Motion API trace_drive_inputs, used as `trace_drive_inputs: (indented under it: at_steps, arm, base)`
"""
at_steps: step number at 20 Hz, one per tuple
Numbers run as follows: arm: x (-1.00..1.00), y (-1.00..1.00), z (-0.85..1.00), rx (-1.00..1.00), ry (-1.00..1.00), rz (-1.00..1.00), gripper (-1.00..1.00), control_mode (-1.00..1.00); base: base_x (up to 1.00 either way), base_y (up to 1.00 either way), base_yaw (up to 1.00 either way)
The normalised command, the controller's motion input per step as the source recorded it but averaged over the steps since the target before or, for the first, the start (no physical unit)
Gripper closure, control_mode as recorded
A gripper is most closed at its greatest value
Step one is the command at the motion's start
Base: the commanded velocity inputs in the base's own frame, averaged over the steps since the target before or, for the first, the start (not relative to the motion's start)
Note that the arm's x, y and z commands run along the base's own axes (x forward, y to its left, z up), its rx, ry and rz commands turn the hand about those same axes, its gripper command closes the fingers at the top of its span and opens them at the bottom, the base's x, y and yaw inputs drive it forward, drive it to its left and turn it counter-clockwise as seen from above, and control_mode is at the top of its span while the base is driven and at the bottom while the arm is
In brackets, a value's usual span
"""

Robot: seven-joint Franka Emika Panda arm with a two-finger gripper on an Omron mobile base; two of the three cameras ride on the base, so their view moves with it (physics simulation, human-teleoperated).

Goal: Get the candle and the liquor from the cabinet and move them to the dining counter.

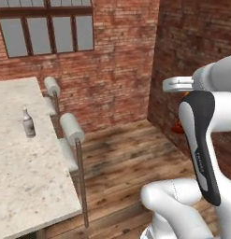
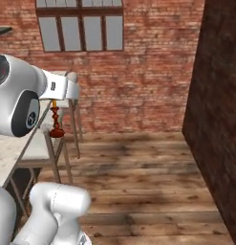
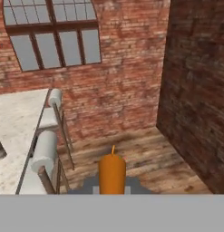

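Gripper [image 3: 112,190] fingertips are hidden behind the candle [image 3: 112,174]. Candle stands upright between the jaws, which are clamped on it. Liquor [image 1: 28,123] stands on the dining counter [image 1: 23,177].

Liquor bottle on the dining counter, arm to the right

The liquor [image 1: 28,123] stands upright on the dining counter [image 1: 23,186], near its right edge. Two stools [image 1: 70,135] line the counter's right side, over a wooden floor [image 1: 126,158]. A window [image 1: 46,30] sits in the brick wall [image 1: 117,60] beyond the counter.
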Motion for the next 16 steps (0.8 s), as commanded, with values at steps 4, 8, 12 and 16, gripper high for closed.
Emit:
trace_drive_inputs:
  at_steps: [4, 8, 12, 16]
  arm:
    - [0.00, 0.00, 0.00, 0.00, 0.00, 0.00, 1.00, 1.00]
    - [0.00, 0.00, 0.00, 0.00, 0.00, 0.00, 1.00, 1.00]
    - [0.00, 0.00, 0.00, 0.00, 0.00, 0.00, 1.00, 1.00]
    - [0.00, 0.00, 0.00, 0.00, 0.00, 0.00, 1.00, 1.00]
  base:
    - [0.77, -0.21, 0.82]
    - [0.78, -0.26, 0.80]
    - [0.79, -0.27, 0.80]
    - [0.74, -0.28, 0.81]
